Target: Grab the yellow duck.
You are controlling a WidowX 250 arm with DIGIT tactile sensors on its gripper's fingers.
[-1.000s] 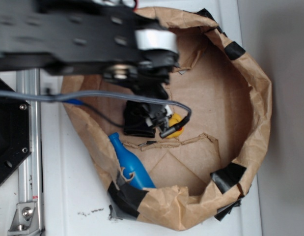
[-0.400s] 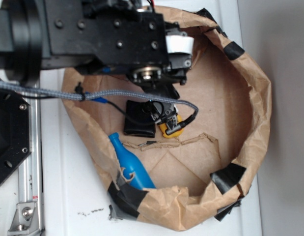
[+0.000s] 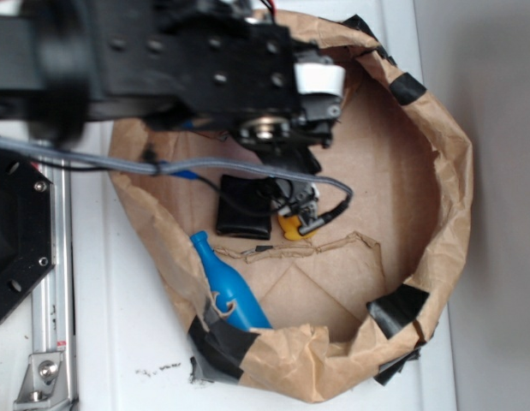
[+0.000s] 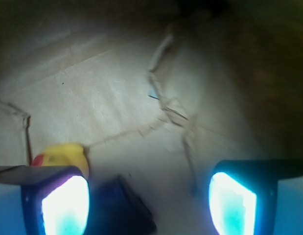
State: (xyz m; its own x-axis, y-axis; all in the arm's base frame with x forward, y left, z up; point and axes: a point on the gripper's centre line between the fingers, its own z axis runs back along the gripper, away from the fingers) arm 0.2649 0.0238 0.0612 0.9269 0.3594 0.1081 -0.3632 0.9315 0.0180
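Gripper (image 4: 149, 196) spread wide, nothing btwn its glowing pads (image 4: 65, 205). Yellow duck (image 4: 63, 156) sits just behind the left pad in wrist view, lower part cut off by it. In ext. view the duck (image 3: 292, 225) is mostly hidden under cable and arm, just right of the black pouch (image 3: 244, 207). Blue bottle (image 3: 230, 287) lies near the paper bag's rim (image 3: 453, 171), base hidden.

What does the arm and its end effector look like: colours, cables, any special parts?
The arm is matte black with visible screw heads and a white band near the wrist. A grey braided cable runs across it. In the wrist view, the end effector has dark fingers with glowing cyan-white pads.
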